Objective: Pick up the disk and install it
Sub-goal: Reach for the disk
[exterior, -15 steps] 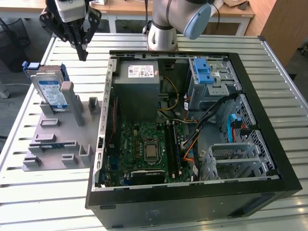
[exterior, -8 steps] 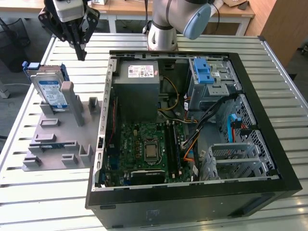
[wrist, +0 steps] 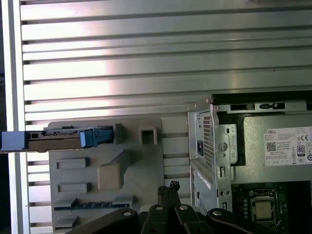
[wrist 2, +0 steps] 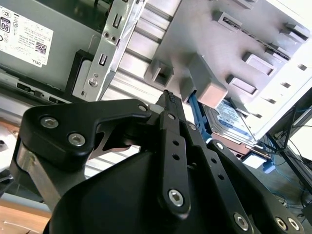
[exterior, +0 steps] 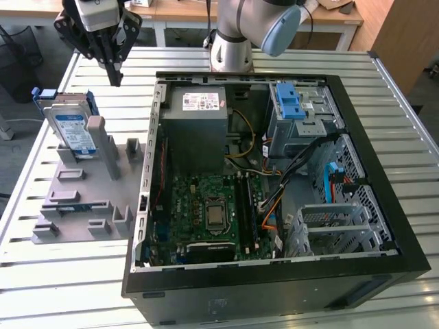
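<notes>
The job is at its first step: the disk has not been picked up yet. The disk (exterior: 74,130) stands on its edge in a grey stand (exterior: 82,199) on the counter (exterior: 55,301). That is at about 9 o'clock in the exterior view, just beside the open computer box (exterior: 405,205).

The tool (exterior: 115,77) hangs in the air at about 11 o'clock in that view. The disk is down at about 7 o'clock from it, and they are apart, not touching. The tool's two fingers are pressed together and hold nothing; both wrist views show this too.

I think the pick calls for three things. The tool must spread its fingers, line up over the disk's top edge, and come down with one finger on each flat side.
</notes>
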Controlling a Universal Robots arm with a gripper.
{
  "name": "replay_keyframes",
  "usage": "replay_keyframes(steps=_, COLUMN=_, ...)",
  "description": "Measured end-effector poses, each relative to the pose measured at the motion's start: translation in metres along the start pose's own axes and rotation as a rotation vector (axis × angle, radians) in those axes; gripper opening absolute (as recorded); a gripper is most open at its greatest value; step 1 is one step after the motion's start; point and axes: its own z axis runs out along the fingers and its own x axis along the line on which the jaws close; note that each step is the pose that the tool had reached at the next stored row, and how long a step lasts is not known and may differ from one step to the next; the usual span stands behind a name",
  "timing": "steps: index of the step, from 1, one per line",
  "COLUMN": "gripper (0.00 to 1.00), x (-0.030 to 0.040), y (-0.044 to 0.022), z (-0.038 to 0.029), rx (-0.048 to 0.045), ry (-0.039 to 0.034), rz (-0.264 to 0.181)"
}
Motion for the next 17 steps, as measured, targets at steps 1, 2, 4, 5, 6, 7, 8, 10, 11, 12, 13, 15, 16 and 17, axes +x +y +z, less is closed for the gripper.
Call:
replay_keyframes(steps=1, gripper=0.11, x=0.001, y=-0.0001, z=0.0001, rx=0.0002, ry=0.0022, rz=-0.001)
replay_keyframes(steps=2, gripper=0.11, x=0.0034, y=-0.0001, z=0.0001, rx=0.0004, ry=0.0029, rz=-0.001)
replay_keyframes(steps=4, gripper=0.11, x=0.0086, y=0.0003, z=0.0003, rx=0.0003, ry=0.003, rz=-0.002)
replay_keyframes(steps=5, gripper=0.11, x=0.011, y=0.0008, z=0.0004, rx=0.0003, ry=0.003, rz=-0.002)
replay_keyframes(steps=6, gripper=0.11, x=0.0133, y=0.0018, z=0.0005, rx=0.0001, ry=0.0029, rz=-0.002)
replay_keyframes(steps=7, gripper=0.11, x=0.016, y=0.0027, z=0.0006, rx=0.0002, ry=0.003, rz=-0.002)
replay_keyframes(steps=8, gripper=0.11, x=0.0192, y=0.0032, z=0.0008, rx=0.0001, ry=0.0029, rz=-0.002)
replay_keyframes(steps=10, gripper=0.11, x=0.0246, y=0.0044, z=0.0012, rx=0.0001, ry=0.0029, rz=-0.002)
replay_keyframes(steps=11, gripper=0.11, x=0.0271, y=0.0049, z=0.0014, rx=0.0001, ry=0.0029, rz=-0.002)
replay_keyframes(steps=12, gripper=0.11, x=0.0296, y=0.0056, z=0.0017, rx=0.0001, ry=0.0029, rz=-0.002)
replay_keyframes(steps=13, gripper=0.11, x=0.0316, y=0.0064, z=0.002, rx=0.0, ry=0.0028, rz=-0.002)
replay_keyframes(steps=15, gripper=0.11, x=0.0348, y=0.0079, z=0.0024, rx=0.0, ry=0.0028, rz=-0.002)
replay_keyframes(steps=16, gripper=0.11, x=0.0359, y=0.0083, z=0.0025, rx=0.0001, ry=0.003, rz=-0.002)
replay_keyframes(steps=17, gripper=0.11, x=0.0364, y=0.0083, z=0.0025, rx=0.0001, ry=0.003, rz=-0.002)
